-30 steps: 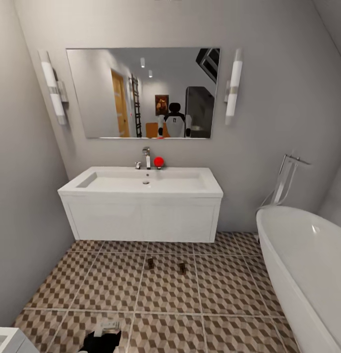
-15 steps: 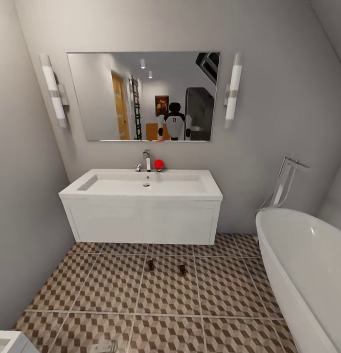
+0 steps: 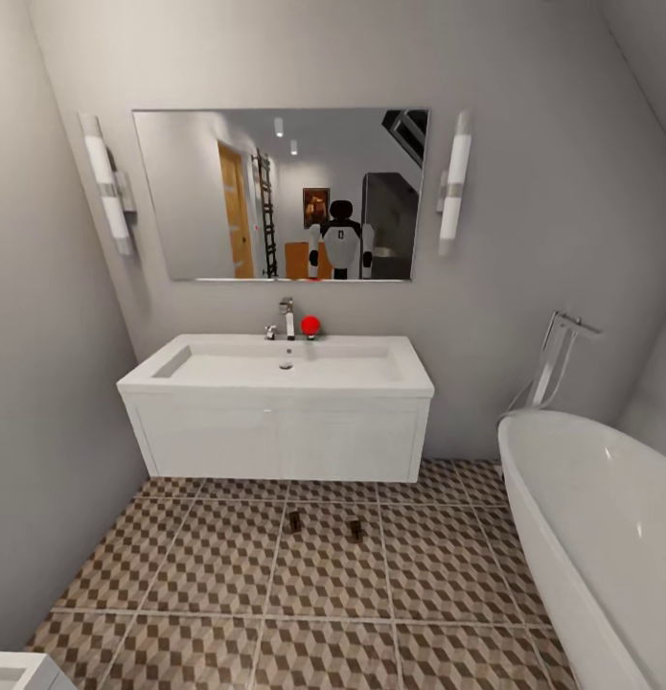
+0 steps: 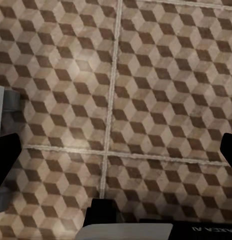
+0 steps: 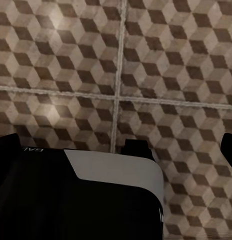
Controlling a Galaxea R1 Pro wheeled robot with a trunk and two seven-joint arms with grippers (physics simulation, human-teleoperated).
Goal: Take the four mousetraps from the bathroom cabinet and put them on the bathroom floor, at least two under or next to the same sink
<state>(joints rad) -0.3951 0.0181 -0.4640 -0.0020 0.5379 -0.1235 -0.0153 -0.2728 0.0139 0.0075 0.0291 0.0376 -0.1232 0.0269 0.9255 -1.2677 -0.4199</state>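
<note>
Two mousetraps (image 3: 323,524) lie on the bathroom floor (image 3: 227,575) just before the sink (image 3: 280,369); both claws hang spread, empty.

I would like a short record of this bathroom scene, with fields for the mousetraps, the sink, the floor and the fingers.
mousetraps: two on the floor, side by side, just in front of the sink
sink: white basin under the mirror
floor: cube-pattern tiles
bathtub: white, right of the sink
left fingers: apart, nothing between them
right fingers: apart, nothing between them
</note>
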